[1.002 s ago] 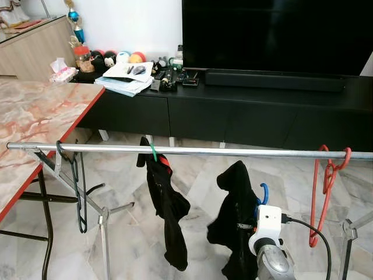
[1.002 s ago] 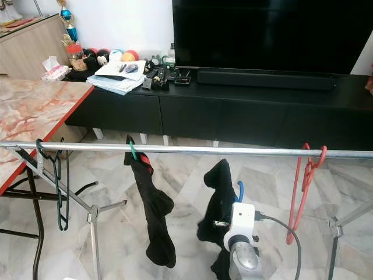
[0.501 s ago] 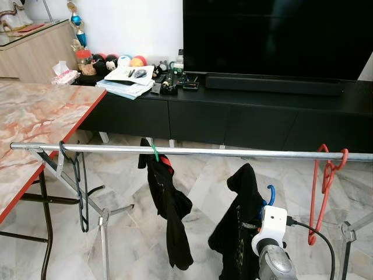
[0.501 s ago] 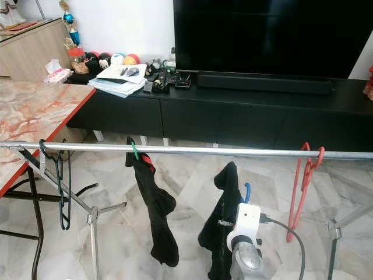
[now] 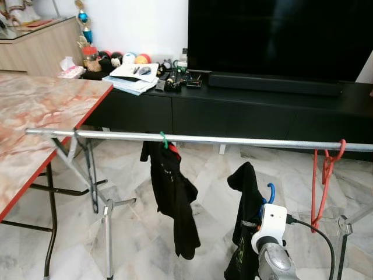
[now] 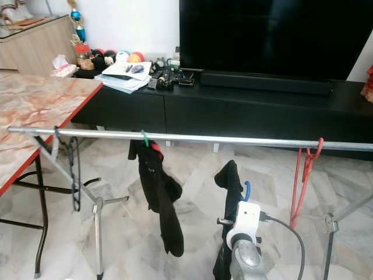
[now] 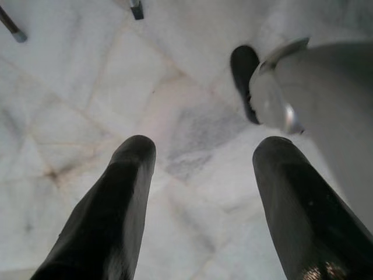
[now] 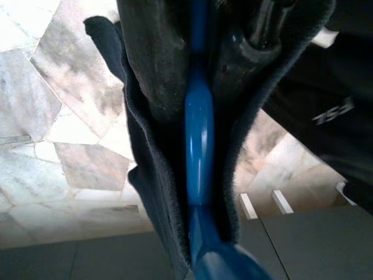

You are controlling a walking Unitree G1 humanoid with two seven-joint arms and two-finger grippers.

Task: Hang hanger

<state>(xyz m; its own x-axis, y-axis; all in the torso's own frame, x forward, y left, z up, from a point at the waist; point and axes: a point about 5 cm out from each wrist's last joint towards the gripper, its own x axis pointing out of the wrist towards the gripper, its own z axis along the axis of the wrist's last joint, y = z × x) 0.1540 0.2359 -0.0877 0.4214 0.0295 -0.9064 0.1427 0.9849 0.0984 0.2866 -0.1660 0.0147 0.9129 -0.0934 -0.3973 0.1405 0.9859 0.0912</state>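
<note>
A: Big picture first: the steel clothes rail (image 5: 233,140) runs left to right across the room, in front of the black TV cabinet (image 5: 245,111), marble desk (image 5: 35,122) off to the left.

B: And below the rail, right of centre, the right gripper (image 8: 233,52) is clamped on the blue hanger (image 5: 268,193), which carries a black garment (image 5: 247,221), hook up and short of the bar.

A: Handling? I'd judge the plastic stiff, light and smooth, the cloth soft and swinging. Hold at the neck under the hook, where it's gripped now.

B: Neighbours: a black garment on a green hanger (image 5: 164,140) to the left, a red hanger (image 5: 324,175) far right.

A: The left gripper (image 7: 198,204) hangs over the marble floor (image 7: 76,81), fingers apart, idle.
</note>
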